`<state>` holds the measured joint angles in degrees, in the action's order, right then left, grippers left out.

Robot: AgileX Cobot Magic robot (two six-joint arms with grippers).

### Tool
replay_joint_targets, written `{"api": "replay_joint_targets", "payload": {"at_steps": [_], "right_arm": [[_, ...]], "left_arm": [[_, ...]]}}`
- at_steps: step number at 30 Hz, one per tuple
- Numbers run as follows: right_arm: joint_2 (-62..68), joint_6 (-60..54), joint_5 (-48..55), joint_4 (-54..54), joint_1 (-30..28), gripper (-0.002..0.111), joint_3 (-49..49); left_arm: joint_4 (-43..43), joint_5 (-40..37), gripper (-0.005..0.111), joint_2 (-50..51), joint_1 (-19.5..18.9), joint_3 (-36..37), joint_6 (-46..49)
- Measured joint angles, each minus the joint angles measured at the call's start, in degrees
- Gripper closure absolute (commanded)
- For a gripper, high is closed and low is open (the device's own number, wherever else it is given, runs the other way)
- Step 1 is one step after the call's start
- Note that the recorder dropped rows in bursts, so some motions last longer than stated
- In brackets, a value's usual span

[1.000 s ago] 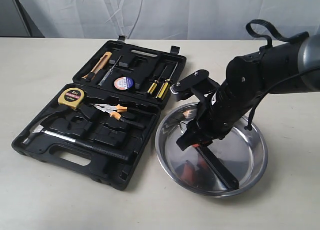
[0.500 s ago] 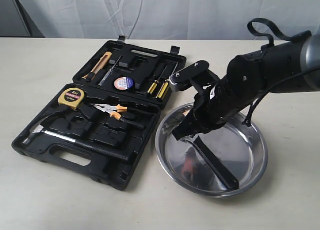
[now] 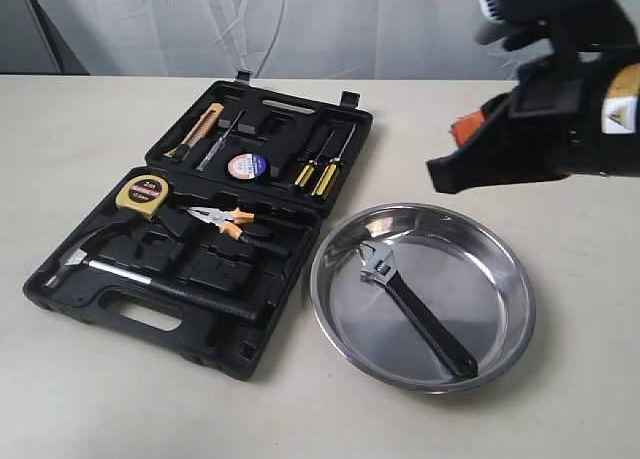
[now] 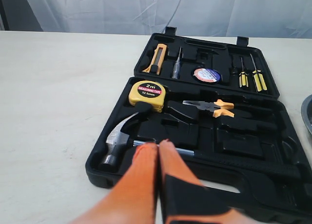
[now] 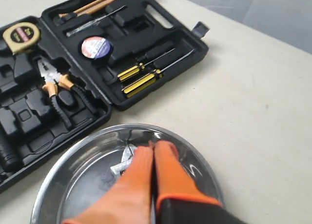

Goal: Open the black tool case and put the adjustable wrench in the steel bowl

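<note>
We count one black tool case [image 3: 215, 344], lying open, with two latches [image 3: 243, 76] on the rim that faces the counter's far edge. Inside it we count one yellow tape measure [image 3: 140, 194], one pair of orange-handled pliers [image 3: 222, 219], one hammer [image 3: 150, 279], one utility knife [image 3: 200, 129], one tester pen [image 3: 220, 141], one roll of electrical tape [image 3: 247, 165] and two yellow-handled screwdrivers [image 3: 327, 177]. That makes eight pieces in the case. We count one steel bowl [image 3: 470, 269], and in it one adjustable wrench [image 3: 415, 314]. We count two grippers, the left gripper [image 4: 158, 146] and the right gripper [image 5: 153, 147], each with two orange fingers [image 4: 141, 170].
</note>
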<state>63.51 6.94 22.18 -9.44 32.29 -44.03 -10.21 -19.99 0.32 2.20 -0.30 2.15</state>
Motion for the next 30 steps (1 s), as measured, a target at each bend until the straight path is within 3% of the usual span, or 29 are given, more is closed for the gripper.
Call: {"api": "replay_joint_targets", "payload": {"at_steps": [8, 20, 23, 30], "right_arm": [[-11.7, 6.6, 0.7, -3.5, 0.0, 0.109, 3.5], [-15.2, 6.9, 0.7, -3.5, -1.2, 0.109, 3.6], [-19.1, 6.8, 1.1, -0.7, -7.0, 0.109, 3.6], [-32.3, 6.8, 5.6, 3.0, -28.6, 0.109, 7.2]], "left_arm": [[0.0, 0.0, 0.107, 0.0, 0.0, 0.0, 0.0], [0.0, 0.0, 0.107, 0.0, 0.0, 0.0, 0.0], [0.0, 0.0, 0.107, 0.0, 0.0, 0.0, 0.0], [0.0, 0.0, 0.107, 0.0, 0.0, 0.0, 0.0]]}}
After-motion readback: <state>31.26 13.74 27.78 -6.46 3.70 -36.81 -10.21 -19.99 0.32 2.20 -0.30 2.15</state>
